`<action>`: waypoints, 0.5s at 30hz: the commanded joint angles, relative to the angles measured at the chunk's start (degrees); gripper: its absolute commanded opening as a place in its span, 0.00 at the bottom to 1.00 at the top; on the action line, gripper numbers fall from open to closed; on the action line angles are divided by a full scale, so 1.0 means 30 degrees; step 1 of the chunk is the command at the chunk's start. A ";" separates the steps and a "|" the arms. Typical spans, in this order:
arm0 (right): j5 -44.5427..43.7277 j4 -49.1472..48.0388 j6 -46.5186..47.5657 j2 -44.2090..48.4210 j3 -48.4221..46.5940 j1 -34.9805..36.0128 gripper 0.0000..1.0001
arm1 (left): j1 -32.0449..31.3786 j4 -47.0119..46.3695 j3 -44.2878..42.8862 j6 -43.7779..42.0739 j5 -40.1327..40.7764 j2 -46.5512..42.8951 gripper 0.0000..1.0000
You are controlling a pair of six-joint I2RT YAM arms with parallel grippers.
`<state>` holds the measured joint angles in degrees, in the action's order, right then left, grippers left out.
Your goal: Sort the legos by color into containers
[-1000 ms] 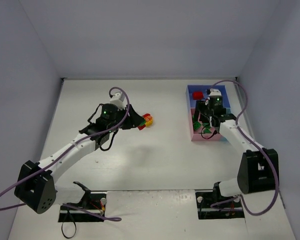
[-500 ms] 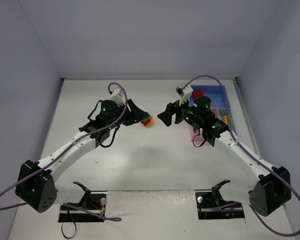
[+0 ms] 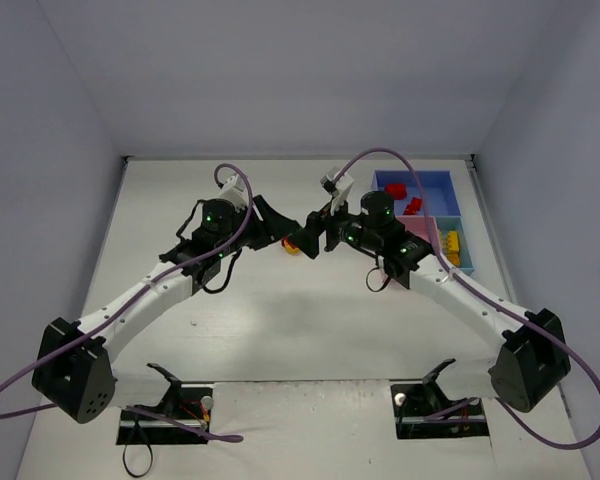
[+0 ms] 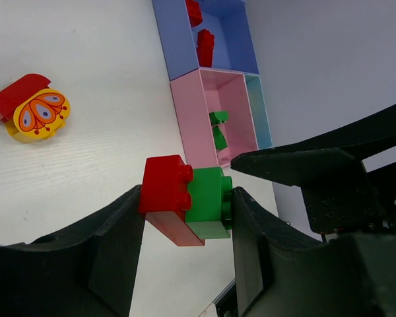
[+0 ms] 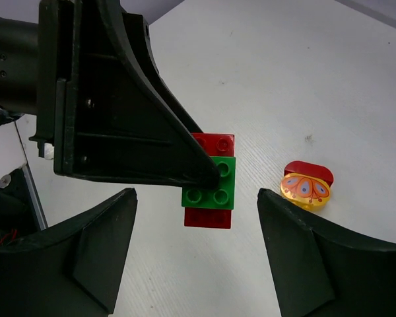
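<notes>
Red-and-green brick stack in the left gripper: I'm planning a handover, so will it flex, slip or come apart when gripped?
Probably stiff: the brick stack looks like hard moulded plastic, squarely clamped by the left gripper. Its glossy faces might slip under a light grip. The press-fit seam between colours could separate if the open right gripper pulls sideways.

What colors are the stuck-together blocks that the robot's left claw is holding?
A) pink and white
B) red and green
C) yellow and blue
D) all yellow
B: in the left wrist view, the left gripper is squeezing a red-and-green brick stack, with a red block on one side and a green block on the other.
</notes>
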<state>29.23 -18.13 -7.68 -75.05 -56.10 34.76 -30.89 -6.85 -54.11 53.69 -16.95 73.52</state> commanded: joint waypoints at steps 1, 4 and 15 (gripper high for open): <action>-0.0162 -0.1984 0.0012 -0.0238 -0.0901 0.0306 0.70 | 0.0015 -0.1788 -0.1096 0.0530 -0.0180 -0.0306 0.15; -0.0515 -0.2013 0.0100 -0.0443 -0.0931 0.0394 0.66 | 0.0015 -0.1846 -0.1037 0.0531 -0.0151 -0.0423 0.15; -0.0809 -0.2394 0.0188 -0.0795 -0.0988 0.0512 0.50 | 0.0015 -0.1759 -0.0890 0.0589 -0.0297 -0.0511 0.15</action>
<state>27.46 -19.73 -7.46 -76.86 -56.14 35.75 -30.89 -7.64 -54.11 54.74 -16.97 73.49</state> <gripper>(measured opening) 0.512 0.437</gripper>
